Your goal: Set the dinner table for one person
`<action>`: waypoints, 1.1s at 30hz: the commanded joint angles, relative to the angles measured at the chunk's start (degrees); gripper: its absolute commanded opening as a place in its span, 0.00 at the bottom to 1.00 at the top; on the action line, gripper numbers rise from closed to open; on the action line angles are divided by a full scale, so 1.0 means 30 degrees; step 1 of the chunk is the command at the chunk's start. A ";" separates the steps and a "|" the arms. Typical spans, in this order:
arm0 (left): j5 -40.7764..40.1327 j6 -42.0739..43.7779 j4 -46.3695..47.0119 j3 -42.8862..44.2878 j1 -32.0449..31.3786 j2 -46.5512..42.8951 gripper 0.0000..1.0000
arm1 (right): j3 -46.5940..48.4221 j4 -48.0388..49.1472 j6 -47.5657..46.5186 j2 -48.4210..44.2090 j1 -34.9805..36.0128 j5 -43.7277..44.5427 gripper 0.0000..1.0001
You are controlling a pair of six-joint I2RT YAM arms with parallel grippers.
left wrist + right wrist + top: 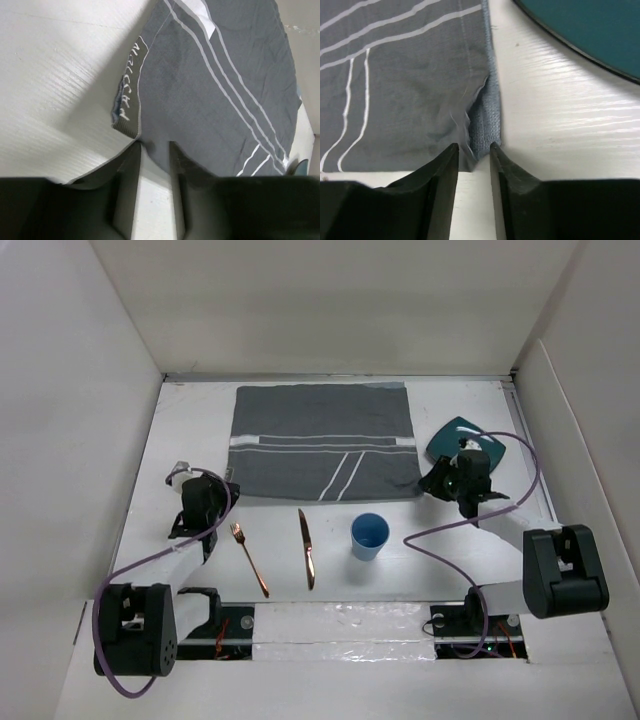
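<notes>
The table [190, 425] is rigid, fixed, white and matte. It is a surface to work on, not something to grasp. The placemat [320, 440], lying at the far middle of it, is the thing to take hold of. It is grey cloth with pale stripes, and I judge it light, limp and prone to sagging, so it is best held by both near corners. The left gripper [155, 150] sits at the mat's near-left corner, its jaws narrow and seemingly pinching the lifted corner. The right gripper [474, 150] sits at the near-right corner, its jaws narrow around puckered fabric. A teal plate [455, 435] lies just right of the mat. The fork [250, 560], knife [306, 548] and blue cup [369, 536] lie on its near side.
</notes>
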 commanded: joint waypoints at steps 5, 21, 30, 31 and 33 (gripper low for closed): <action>0.1674 0.0145 -0.1320 0.0661 0.0029 -0.3077 0.38 | 0.1376 -0.2502 -0.0122 -0.3537 0.0153 0.1700 0.56; 1.0294 0.7579 -0.9112 0.9745 0.0029 -0.7243 0.36 | 0.0409 -0.1069 0.2835 -0.3958 -0.9393 0.0240 0.25; 1.0730 0.8435 -0.9235 0.8955 -0.1055 -0.7038 0.36 | 0.0119 0.2003 0.4502 0.0932 -1.1332 -0.3187 0.71; 1.0848 0.8406 -0.9177 0.8925 -0.1229 -0.6978 0.35 | 0.0031 0.2818 0.4853 0.1317 -1.1332 -0.3394 0.70; 1.0967 0.8405 -0.9176 0.8808 -0.1230 -0.6978 0.35 | -0.0262 0.3788 0.6025 0.2108 -1.1332 -0.3949 0.67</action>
